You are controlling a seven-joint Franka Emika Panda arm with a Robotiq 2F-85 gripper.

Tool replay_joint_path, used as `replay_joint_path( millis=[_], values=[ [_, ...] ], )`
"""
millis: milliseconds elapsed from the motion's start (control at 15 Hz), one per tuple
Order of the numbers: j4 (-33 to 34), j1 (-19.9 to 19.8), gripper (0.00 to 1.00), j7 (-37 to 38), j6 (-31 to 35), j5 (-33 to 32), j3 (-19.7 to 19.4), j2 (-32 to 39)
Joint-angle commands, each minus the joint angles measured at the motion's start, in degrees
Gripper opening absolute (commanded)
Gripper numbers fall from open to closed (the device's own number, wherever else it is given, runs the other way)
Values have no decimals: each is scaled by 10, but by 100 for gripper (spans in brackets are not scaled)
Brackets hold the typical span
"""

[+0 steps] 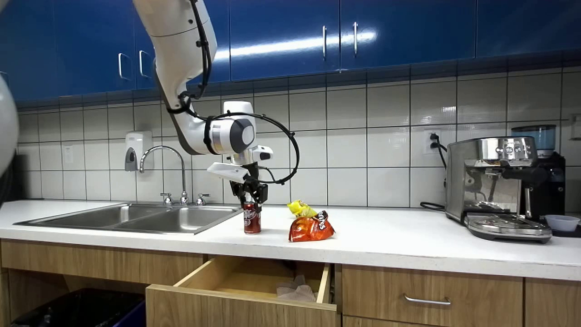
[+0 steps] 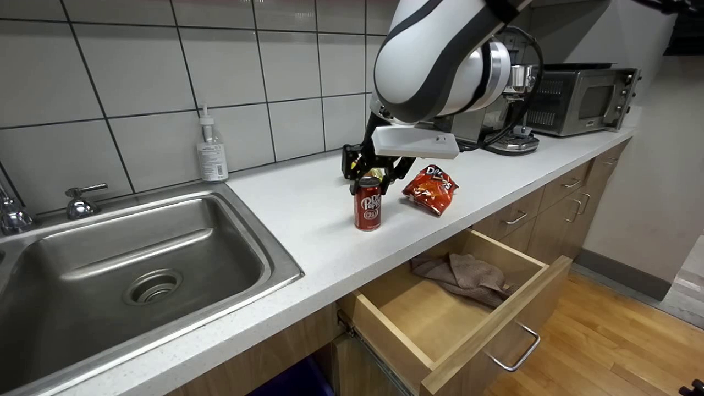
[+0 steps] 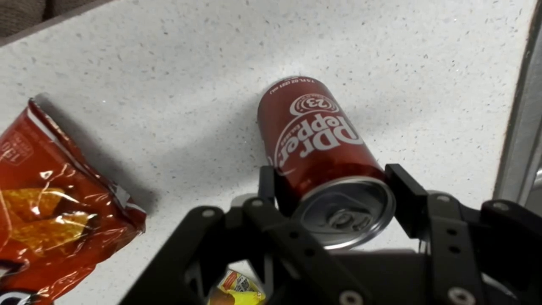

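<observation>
Below blue cabinets (image 1: 281, 36), tiled wall (image 1: 386, 145), white countertop (image 1: 386, 236), red can (image 3: 313, 127) near sink (image 2: 209, 269)

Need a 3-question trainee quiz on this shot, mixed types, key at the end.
1. Multiple choice: what is the gripper closed on?
A) the faucet
B) the soda can
C) the soap bottle

2. True or false: the soda can is lying on its side.

3. Fill in the blank: in the open drawer lies a bunched-up brown ____.

Key:
1: B.
2: False; it stands upright on the counter.
3: cloth.
</observation>
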Motion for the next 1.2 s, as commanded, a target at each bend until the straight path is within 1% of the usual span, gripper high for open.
replay_joint_path(
  millis=[0, 467, 1133],
  values=[
    [-20, 3, 41, -9, 3, -11, -2, -23],
    [-27, 1, 41, -9, 8, -11, -1, -30],
    [-69, 7, 41, -4, 13, -31, -4, -83]
  ],
)
